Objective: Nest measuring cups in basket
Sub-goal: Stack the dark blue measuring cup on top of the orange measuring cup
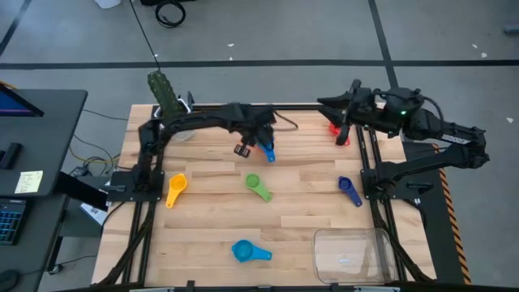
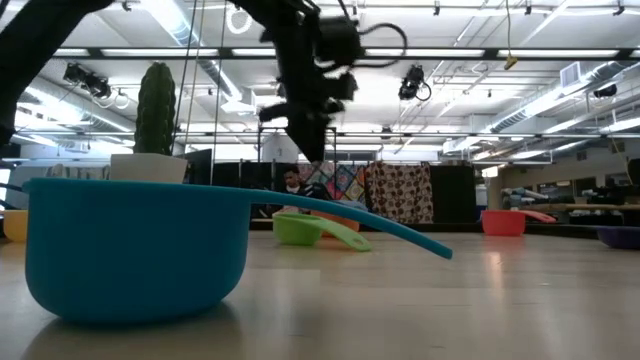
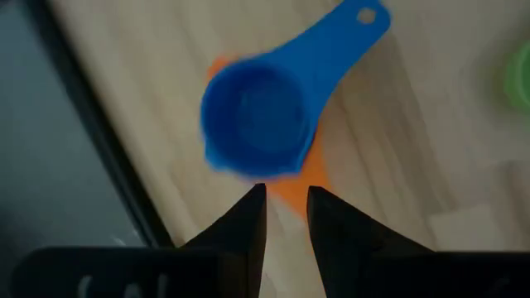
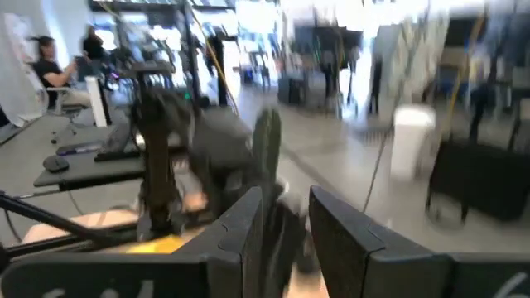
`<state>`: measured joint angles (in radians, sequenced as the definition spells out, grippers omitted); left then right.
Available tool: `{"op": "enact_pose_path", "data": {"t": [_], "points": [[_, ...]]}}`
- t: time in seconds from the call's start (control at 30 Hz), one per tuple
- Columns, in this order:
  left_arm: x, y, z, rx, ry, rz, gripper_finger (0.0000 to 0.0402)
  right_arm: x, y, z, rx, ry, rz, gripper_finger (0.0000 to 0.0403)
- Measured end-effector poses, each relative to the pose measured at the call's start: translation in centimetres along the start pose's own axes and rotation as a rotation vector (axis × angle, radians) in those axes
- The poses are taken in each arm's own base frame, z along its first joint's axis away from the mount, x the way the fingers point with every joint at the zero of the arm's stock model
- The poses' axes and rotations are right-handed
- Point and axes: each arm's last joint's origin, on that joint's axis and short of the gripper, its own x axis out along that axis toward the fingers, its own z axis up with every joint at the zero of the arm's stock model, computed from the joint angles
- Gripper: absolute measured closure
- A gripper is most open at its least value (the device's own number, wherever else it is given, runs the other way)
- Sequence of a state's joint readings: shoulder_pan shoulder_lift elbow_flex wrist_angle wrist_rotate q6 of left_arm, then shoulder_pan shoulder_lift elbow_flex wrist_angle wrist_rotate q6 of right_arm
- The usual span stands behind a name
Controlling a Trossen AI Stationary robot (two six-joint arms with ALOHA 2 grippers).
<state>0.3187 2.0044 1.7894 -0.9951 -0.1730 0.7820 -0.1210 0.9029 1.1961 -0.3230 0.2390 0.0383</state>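
The left gripper (image 1: 261,144) is seen near the far edge of the table (image 1: 300,239), left of centre, just above a blue measuring cup (image 3: 257,120). In the left wrist view its two dark fingers (image 3: 240,228) stand a narrow gap apart, and nothing is gripped between them; the blue cup lies just beyond the tips, on top of an orange cup (image 3: 291,184) of which only slivers show around its bowl. The fingertips touch neither cup.

The right gripper (image 4: 286,219) is held at the far right of the table, raised and pointed across the room. Its fingers are parted by a small gap, with nothing between them. A red cup (image 1: 337,133) lies at the far edge below that arm.

The other cups are spread over the table: yellow (image 1: 175,189) on the left, green (image 1: 257,186) at the centre, dark blue (image 1: 349,191) on the right, and light blue (image 1: 248,251) near the front edge. The clear basket (image 1: 354,253) stands at the near right corner, with no cup seen inside it. A cactus pot (image 1: 166,96) is placed at the far left corner.
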Motion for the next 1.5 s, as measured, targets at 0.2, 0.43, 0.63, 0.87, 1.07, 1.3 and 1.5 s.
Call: {"op": "enact_pose_path", "data": {"t": [0.2, 0.43, 0.63, 0.87, 1.07, 1.3, 1.5], "points": [[-1.6, 3.2, -5.3, -0.435, -0.06, -0.166, 0.0308, 2.4, 0.4, -2.5, 0.176, 0.202, -0.07, 0.0296], [1.1, 6.4, -10.1, -0.803, -0.03, -0.24, 0.0308, 6.7, 0.9, -6.1, 0.314, 0.401, -0.175, 0.0298], [3.9, 6.6, -10.8, -0.86, 0.037, -0.284, 0.0308, 9.8, 0.4, -8.7, 0.383, 0.504, -0.241, 0.0313], [5.2, 6.1, -10.3, -0.891, 0.068, -0.304, 0.0308, 11.9, -0.4, -10.9, 0.385, 0.593, -0.303, 0.0354], [5.1, 5.6, -9.3, -0.955, 0.081, -0.311, 0.0314, 12.9, -0.7, -13.4, 0.367, 0.753, -0.319, 0.0393], [4.9, 4.7, -8.0, -1.015, 0.101, -0.319, 0.0364, 13.4, -0.5, -14.6, 0.36, 0.828, -0.306, 0.0397], [5.0, 4.6, -7.7, -1.012, 0.147, -0.209, 0.0395, 13.4, -0.9, -16.3, 0.345, 0.964, -0.368, 0.0398]]}}
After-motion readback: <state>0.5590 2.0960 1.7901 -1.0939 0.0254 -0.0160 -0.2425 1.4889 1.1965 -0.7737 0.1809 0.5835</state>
